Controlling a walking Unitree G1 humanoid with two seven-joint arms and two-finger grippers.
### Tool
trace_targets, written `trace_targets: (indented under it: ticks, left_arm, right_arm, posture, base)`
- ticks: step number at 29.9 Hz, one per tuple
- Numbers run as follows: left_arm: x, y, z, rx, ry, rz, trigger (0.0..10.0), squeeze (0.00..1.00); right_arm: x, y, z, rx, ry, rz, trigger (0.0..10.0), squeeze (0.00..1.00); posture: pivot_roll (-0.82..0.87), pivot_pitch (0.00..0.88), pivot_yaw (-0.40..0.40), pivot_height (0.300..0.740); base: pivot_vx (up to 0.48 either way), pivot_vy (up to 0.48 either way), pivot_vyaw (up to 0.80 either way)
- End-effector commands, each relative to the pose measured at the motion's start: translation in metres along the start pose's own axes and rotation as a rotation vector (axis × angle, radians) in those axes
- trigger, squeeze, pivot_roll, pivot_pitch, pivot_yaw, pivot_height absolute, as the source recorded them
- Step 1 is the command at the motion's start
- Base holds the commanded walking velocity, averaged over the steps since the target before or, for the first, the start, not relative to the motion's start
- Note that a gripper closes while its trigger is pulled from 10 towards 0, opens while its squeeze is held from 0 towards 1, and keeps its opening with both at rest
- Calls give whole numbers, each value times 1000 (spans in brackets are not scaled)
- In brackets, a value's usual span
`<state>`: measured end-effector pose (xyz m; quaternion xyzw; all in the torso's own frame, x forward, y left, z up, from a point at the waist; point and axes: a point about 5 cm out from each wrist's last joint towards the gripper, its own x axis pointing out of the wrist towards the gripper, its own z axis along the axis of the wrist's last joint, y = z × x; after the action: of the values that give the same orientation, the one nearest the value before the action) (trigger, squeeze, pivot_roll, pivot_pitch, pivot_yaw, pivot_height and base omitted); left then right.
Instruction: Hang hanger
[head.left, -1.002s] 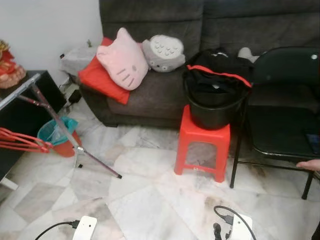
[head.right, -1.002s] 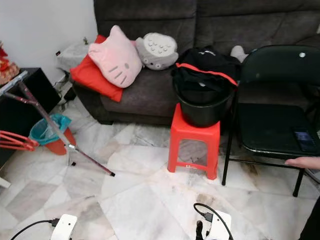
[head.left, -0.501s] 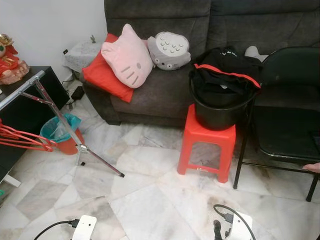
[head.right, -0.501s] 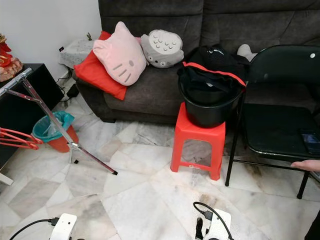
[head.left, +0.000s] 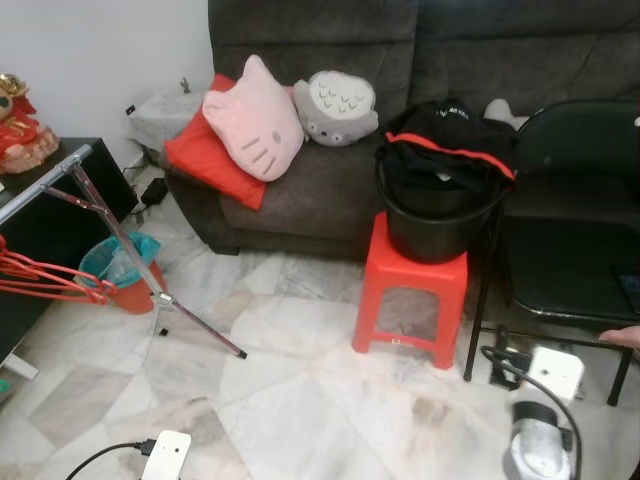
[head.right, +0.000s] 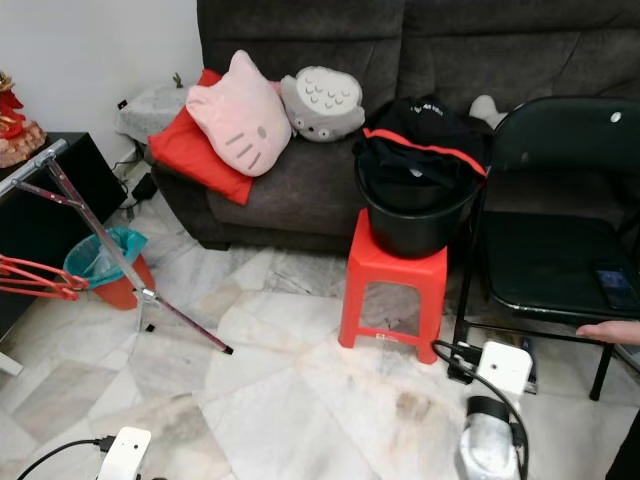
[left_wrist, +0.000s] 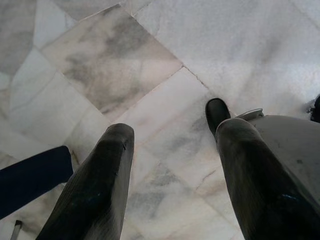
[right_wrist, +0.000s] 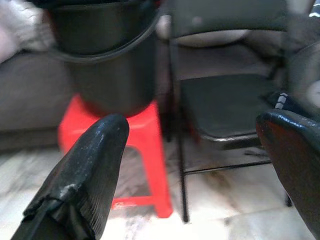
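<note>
A: What was seen, from the largest thing down?

B: A dark sofa (head.left: 330, 190) was set against the wall, with a red cushion (head.left: 205, 155), a pink cat pillow (head.left: 255, 118) and a grey plush (head.left: 338, 95) laid on it. A black folding chair (head.right: 545, 240) was placed at the right, just beside a red stool (head.right: 392, 290). A black bucket (head.right: 415, 215) stuffed with dark clothes (head.right: 425, 140) was carried on the stool. A person's hand (head.right: 608, 331) was seen at the chair's front edge.

A: And the hanger?

B: Red hangers (head.left: 50, 280) were found at the far left, beside the black desk (head.left: 40, 215) and the slanting metal rack (head.left: 110, 235). An orange-red bin with a teal liner (head.left: 120, 270) was stood just behind the rack's leg.

A: How were the claws held?

B: The right claw (right_wrist: 192, 165) was raised toward the stool and chair, its fingers (right_wrist: 85, 170) spread wide with nothing between them. The left claw (left_wrist: 172, 165) was pointed down at the marble floor (left_wrist: 115, 65), its fingers (left_wrist: 100, 180) also parted and nothing gripped. Both were well apart from the hangers.
</note>
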<state>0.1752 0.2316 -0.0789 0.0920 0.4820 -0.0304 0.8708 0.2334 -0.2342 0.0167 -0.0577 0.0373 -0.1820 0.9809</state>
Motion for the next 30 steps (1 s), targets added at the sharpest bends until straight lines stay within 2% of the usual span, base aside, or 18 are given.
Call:
trace_targets:
  ticks: [1,2,5,7,11,15,19,30]
  left_arm:
    - [-1,5,-4,4,11,19,10000,0]
    - [-1,4,-4,-2,11,21,10000,0]
    - [-1,4,-5,-5,11,21,10000,0]
    - [-1,3,-6,-9,11,19,10000,0]
    - [-2,3,-7,-11,12,17,10000,0]
    - [-2,2,-9,-7,16,6,10000,0]
    - [-2,2,-10,-12,19,8,10000,0]
    - [-2,1,-11,-7,24,10,10000,0]
  right_arm:
    - [5,10,16,-25,-71,68,10000,0]
    - [6,16,30,-44,-142,123,10000,0]
    - [5,21,43,-59,-197,168,10000,0]
    - [1,25,66,-109,-285,239,10000,0]
    - [-3,20,85,-102,-333,222,10000,0]
    - [-2,14,99,-64,-349,142,10000,0]
    - [0,15,107,-35,-352,116,10000,0]
    - [1,8,114,-25,-293,62,10000,0]
  posture:
    - [-38,0,86,740]
    - [-42,0,85,740]
    - [-43,0,85,740]
    - [-49,0,77,740]
    - [-57,0,75,740]
    - [-72,0,80,740]
    - [-77,0,82,740]
    - [-78,0,71,740]
  base:
    - [0,0,0]
    - [0,0,0]
    - [0,0,0]
    - [0,0,0]
    - [0,0,0]
    - [0,0,0]
    - [0,0,0]
    - [197,0,0]
